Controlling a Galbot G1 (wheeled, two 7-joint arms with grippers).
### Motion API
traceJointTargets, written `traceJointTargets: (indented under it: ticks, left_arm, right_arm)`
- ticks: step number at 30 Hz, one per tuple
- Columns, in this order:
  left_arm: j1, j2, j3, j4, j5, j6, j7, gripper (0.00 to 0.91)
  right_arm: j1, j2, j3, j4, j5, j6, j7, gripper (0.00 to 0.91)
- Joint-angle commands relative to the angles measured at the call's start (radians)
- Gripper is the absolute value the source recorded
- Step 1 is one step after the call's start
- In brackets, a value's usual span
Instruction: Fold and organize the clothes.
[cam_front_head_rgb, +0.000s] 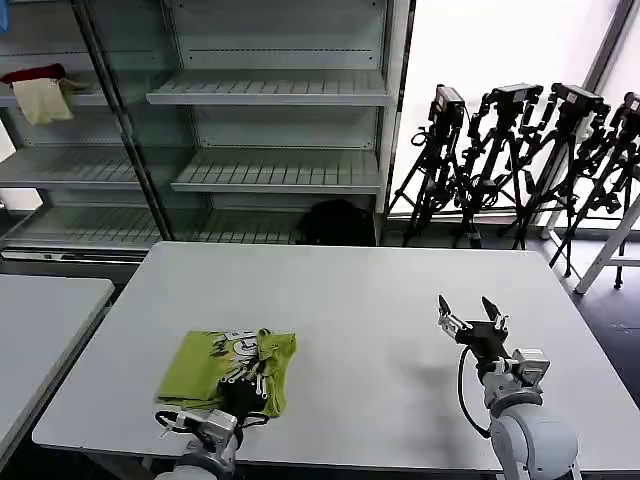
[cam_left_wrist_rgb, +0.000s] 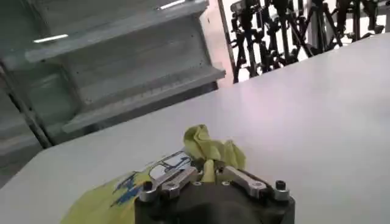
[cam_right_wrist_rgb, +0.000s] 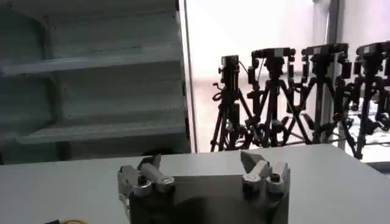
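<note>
A lime-green T-shirt (cam_front_head_rgb: 205, 366) with a blue and white print lies folded near the front left of the white table (cam_front_head_rgb: 360, 300). My left gripper (cam_front_head_rgb: 250, 375) sits over its right part, shut on a fold of the green fabric. In the left wrist view the T-shirt (cam_left_wrist_rgb: 207, 146) bunches up just past the left gripper (cam_left_wrist_rgb: 207, 171), with a strip of cloth pinched between the jaws. My right gripper (cam_front_head_rgb: 470, 314) hovers above bare table at the right, open and holding nothing. The right gripper (cam_right_wrist_rgb: 198, 164) stands wide open in its own wrist view too.
A second white table (cam_front_head_rgb: 45, 310) stands close on the left. Metal shelves (cam_front_head_rgb: 270, 90) rise behind the table, with a red cloth (cam_front_head_rgb: 32, 73) and a cream cloth (cam_front_head_rgb: 42, 100) on the far-left shelf. Several black tripods (cam_front_head_rgb: 520, 150) stand at the back right.
</note>
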Motion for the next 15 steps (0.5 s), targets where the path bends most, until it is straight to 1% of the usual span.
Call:
traceJointTargets:
  ticks: [1, 10, 15]
  left_arm:
    - [-0.007, -0.044, 0.056, 0.034, -0.011, 0.007, -0.022, 0.907]
    - [0.01, -0.128, 0.106, 0.08, -0.062, 0.022, -0.07, 0.907]
    - [0.005, -0.153, 0.111, 0.091, -0.105, 0.029, -0.083, 0.907]
  right_arm:
    - [0.0, 0.0, -0.001, 0.003, -0.001, -0.001, 0.001, 0.907]
    - [-0.004, -0.001, 0.0, 0.012, -0.013, -0.002, 0.002, 0.907]
    - [-0.009, -0.001, 0.0, 0.017, -0.015, -0.002, 0.002, 0.907]
